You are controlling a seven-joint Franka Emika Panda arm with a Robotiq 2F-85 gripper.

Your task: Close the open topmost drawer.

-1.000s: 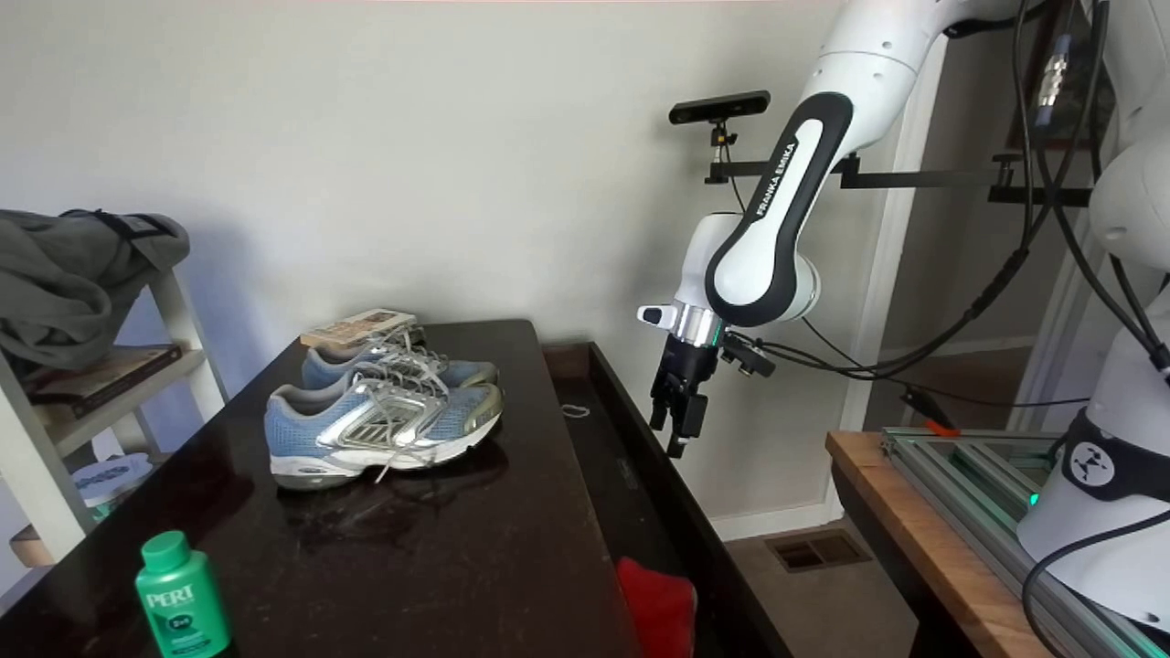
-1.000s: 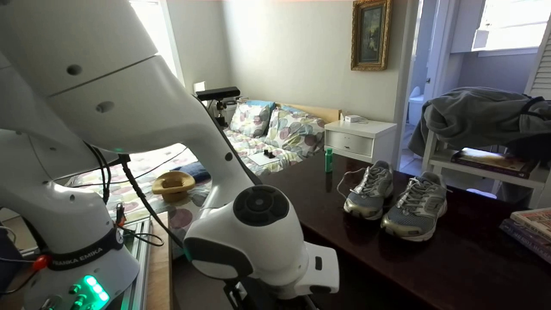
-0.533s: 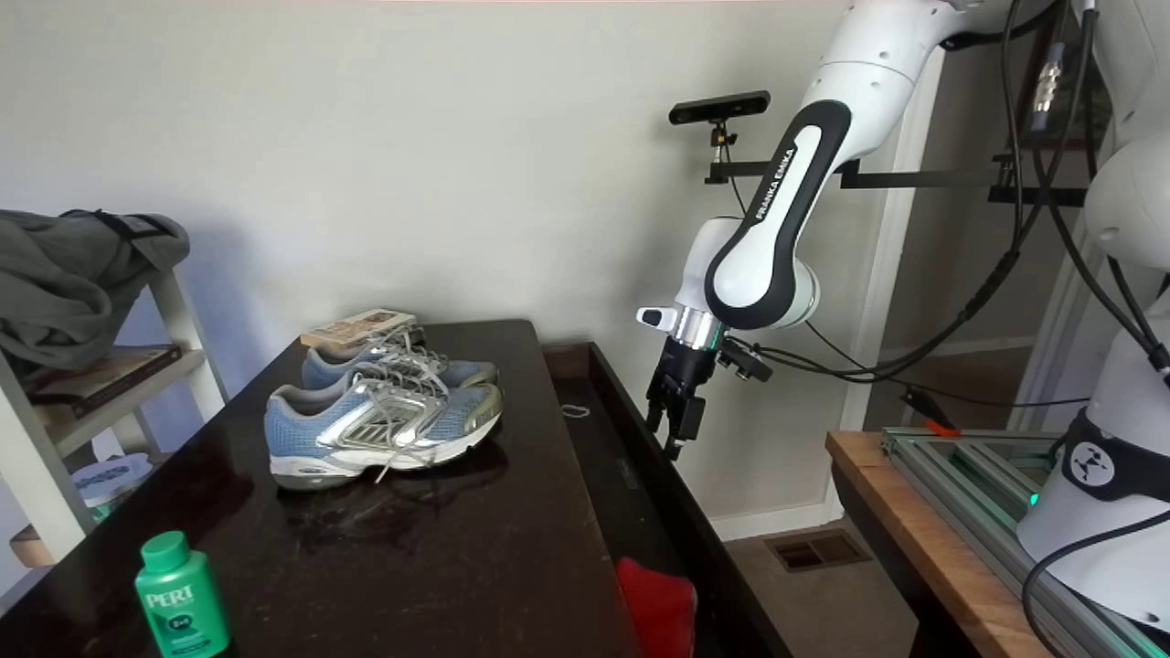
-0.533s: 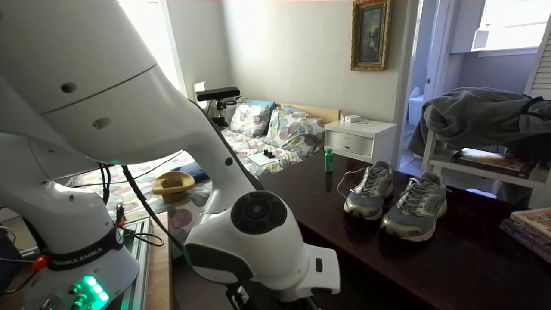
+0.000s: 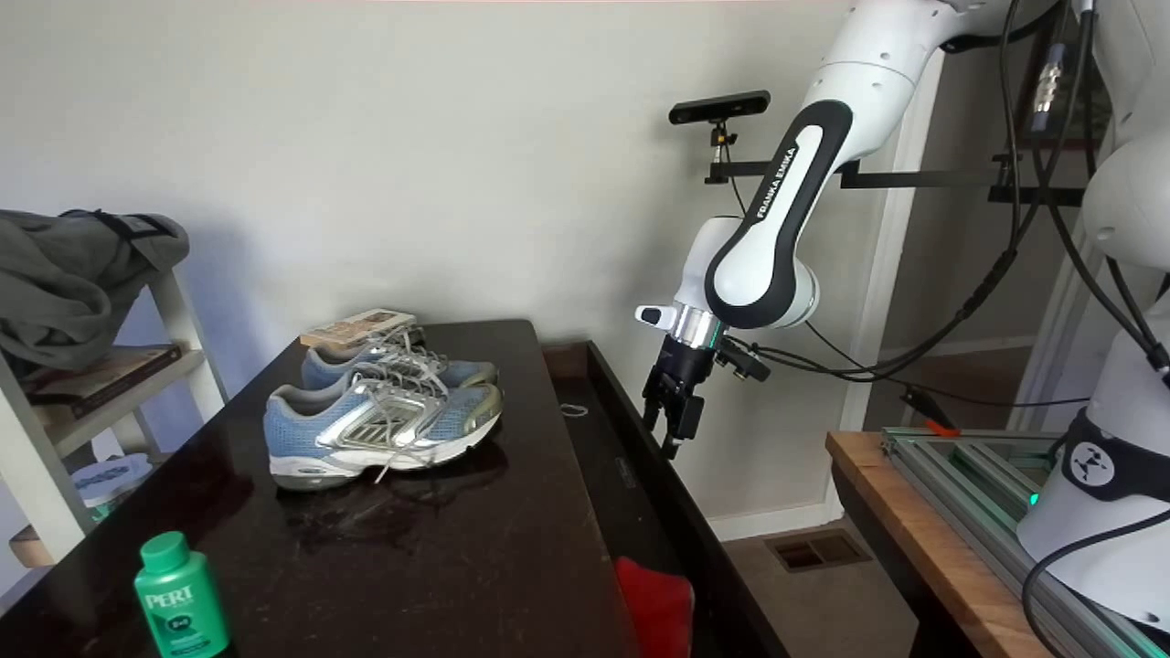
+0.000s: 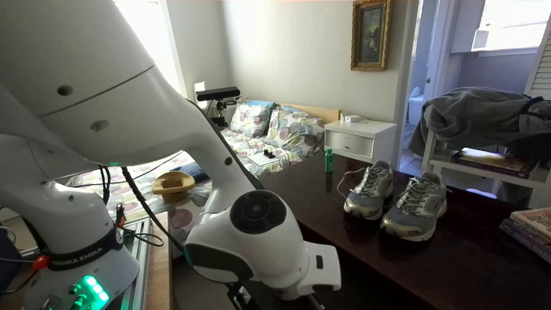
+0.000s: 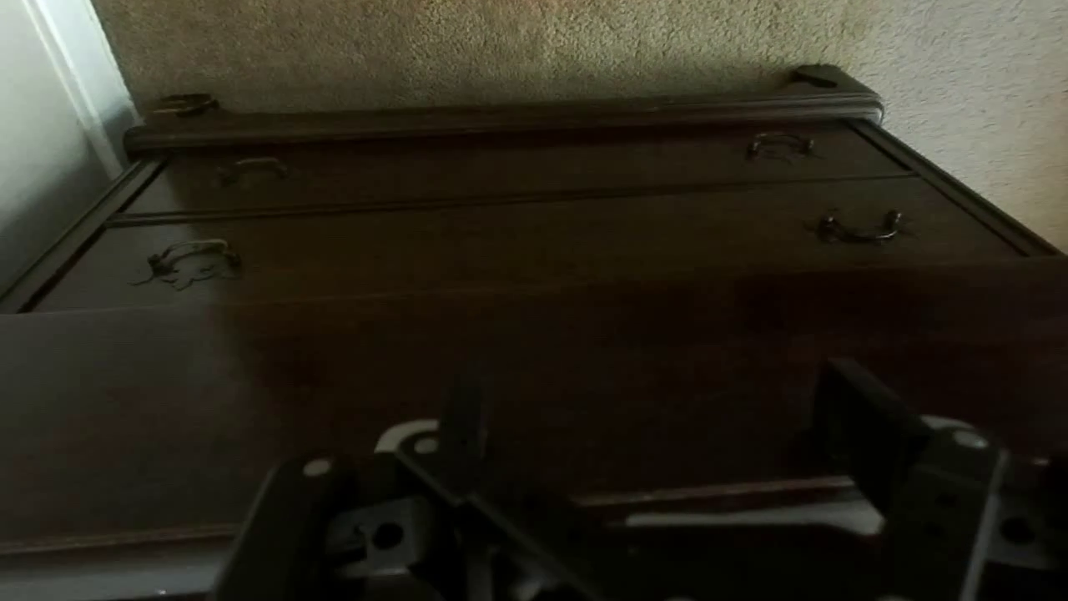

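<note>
The topmost drawer (image 5: pixel 717 567) of the glossy dark dresser (image 5: pixel 512 548) is pulled out, leaving a long gap beside the dresser top in an exterior view. Its dark front panel also fills the middle of the wrist view (image 7: pixel 334 376). My gripper (image 5: pixel 661 440) points down at the outer face of that panel, its fingertips appearing to press against it. In the wrist view the gripper (image 7: pixel 655 409) has its fingers wide apart with nothing between them. In an exterior view the arm hides the fingertips and most of the drawer.
A red cloth (image 5: pixel 656 608) and a white loop (image 5: pixel 573 410) lie in the drawer. Sneakers (image 5: pixel 384 420), a green bottle (image 5: pixel 183 599) and books (image 6: pixel 527 232) stand on the dresser. Lower drawers with metal handles (image 7: pixel 859 227) show below. A wooden-edged robot table (image 5: pixel 923 530) is opposite.
My gripper has moved slightly toward the dresser and a little down. The drawer front, red cloth and white loop have shifted very slightly inward. The gripper has stayed against the front.
</note>
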